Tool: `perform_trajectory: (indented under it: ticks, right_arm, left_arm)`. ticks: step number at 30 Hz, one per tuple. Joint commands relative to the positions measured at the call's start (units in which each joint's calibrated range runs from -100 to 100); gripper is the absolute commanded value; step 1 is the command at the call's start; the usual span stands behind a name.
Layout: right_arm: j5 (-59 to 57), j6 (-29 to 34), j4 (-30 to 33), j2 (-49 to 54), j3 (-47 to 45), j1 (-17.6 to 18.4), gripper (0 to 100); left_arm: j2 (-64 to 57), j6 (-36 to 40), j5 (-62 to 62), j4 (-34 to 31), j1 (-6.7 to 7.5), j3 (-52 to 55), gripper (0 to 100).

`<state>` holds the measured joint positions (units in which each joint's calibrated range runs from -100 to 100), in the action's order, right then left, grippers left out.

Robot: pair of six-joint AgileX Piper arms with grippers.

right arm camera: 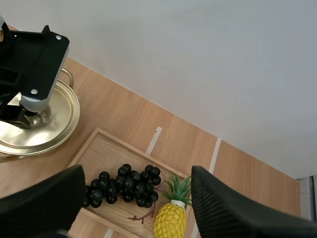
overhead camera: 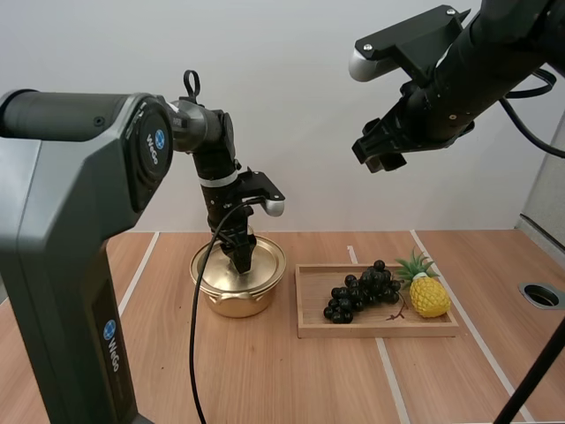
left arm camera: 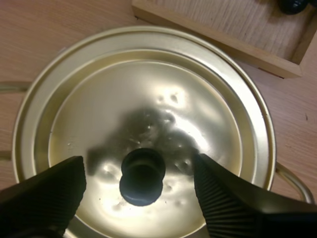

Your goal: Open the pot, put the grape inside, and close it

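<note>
Two arms are in play. At the left, my left gripper (overhead camera: pixel 241 256) hangs low over the pot (overhead camera: pixel 234 300), whose lid (left arm camera: pixel 148 99) is on. Its fingers (left arm camera: pixel 49 196) stand wide apart on either side of the black knob (left arm camera: pixel 142 176), not touching it. Just right of the pot lies the wooden tray (overhead camera: pixel 380 331), with the grapes (overhead camera: pixel 362 291) in it and a pineapple (overhead camera: pixel 429 296) beside them. My right gripper (overhead camera: pixel 381 155) hovers high above the tray, fingers spread wide on nothing.
</note>
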<state>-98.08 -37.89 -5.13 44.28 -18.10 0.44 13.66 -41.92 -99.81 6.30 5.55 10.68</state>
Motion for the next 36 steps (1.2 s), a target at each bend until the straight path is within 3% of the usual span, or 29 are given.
perform_trajectory:
  ticks: [1, 3, 5, 6, 16, 27, 36]
  right_arm:
    - [-0.54, -0.46, -0.12, 0.32, 0.49, -0.15, 100]
    - [-0.51, -0.46, -0.54, 0.32, 0.49, -0.15, 100]
    - [-0.51, -0.46, -0.69, 0.32, 0.49, -0.15, 100]
    - [-0.51, -0.46, -1.08, 0.32, 0.49, -0.15, 100]
    - [-0.86, -0.46, -1.86, 0.32, 0.49, -0.15, 100]
    - [-1.54, -3.44, -1.86, 0.19, 0.49, -0.15, 100]
    - [-1.92, -13.99, -2.00, 0.19, 0.49, -0.15, 100]
  left_arm:
    - [-0.09, -0.05, -0.19, -0.26, 0.15, -0.64, 99]
    - [-0.09, -0.05, -0.19, -0.49, 0.15, -0.78, 57]
    - [-0.09, -0.02, -0.19, -0.84, 0.15, -1.27, 6]
    - [-0.28, -0.02, -0.19, -0.84, 0.15, -1.27, 0]
    - [-2.90, 2.17, -0.19, -0.84, 0.15, -5.24, 0]
    - [-23.29, 9.64, -0.19, -0.12, 0.15, -19.93, 0]
    - [-38.77, 21.52, -0.19, -3.62, 0.15, -37.58, 0]
